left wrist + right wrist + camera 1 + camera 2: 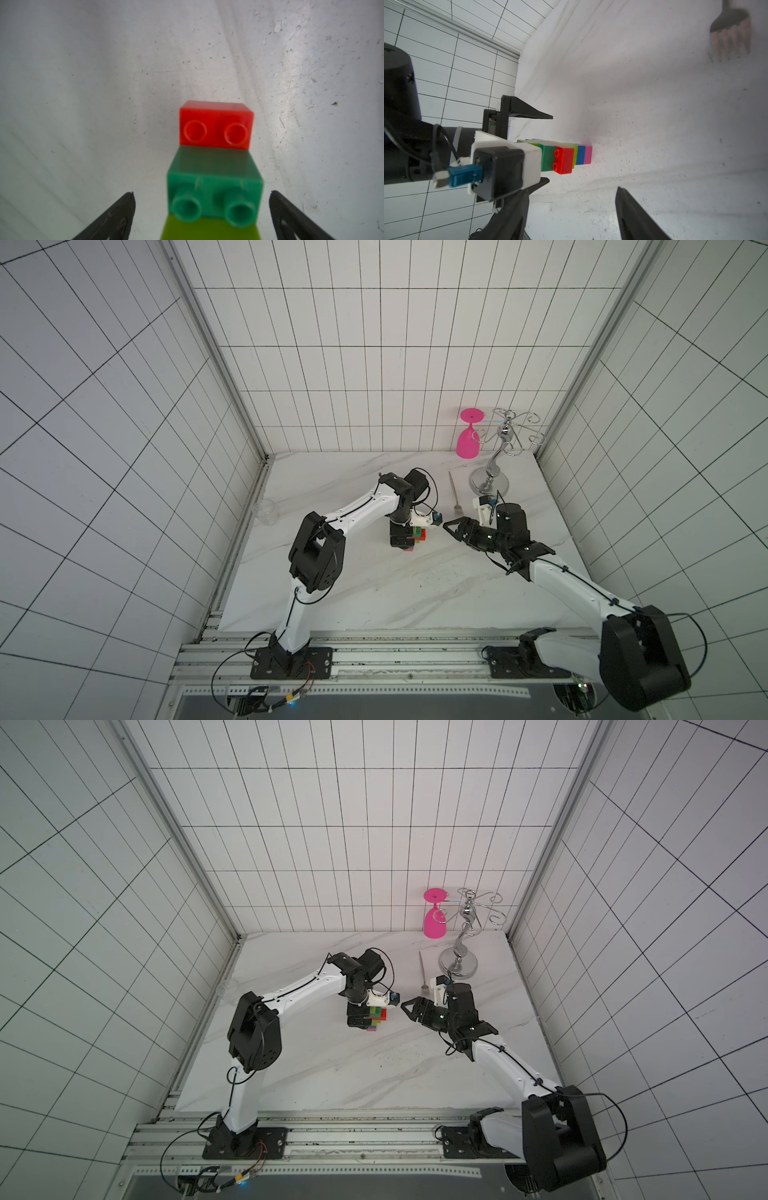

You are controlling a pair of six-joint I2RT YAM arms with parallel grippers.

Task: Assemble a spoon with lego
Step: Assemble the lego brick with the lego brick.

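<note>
Spoon (564,158), handle end on table (675,124)
Between left gripper (201,192)'s wide jaws, untouched; right gripper (572,190) near, jaws apart, empty.

White tiled walls (374,364) — marbled white tabletop (374,597); even light

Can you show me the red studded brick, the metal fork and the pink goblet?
Red studded plastic brick (216,129): left wrist view, between its two studs.
Thin metal fork (730,22): right wrist view, where the tines join.
Pink plastic goblet (466,445): in a top view, on its bowl.
</note>
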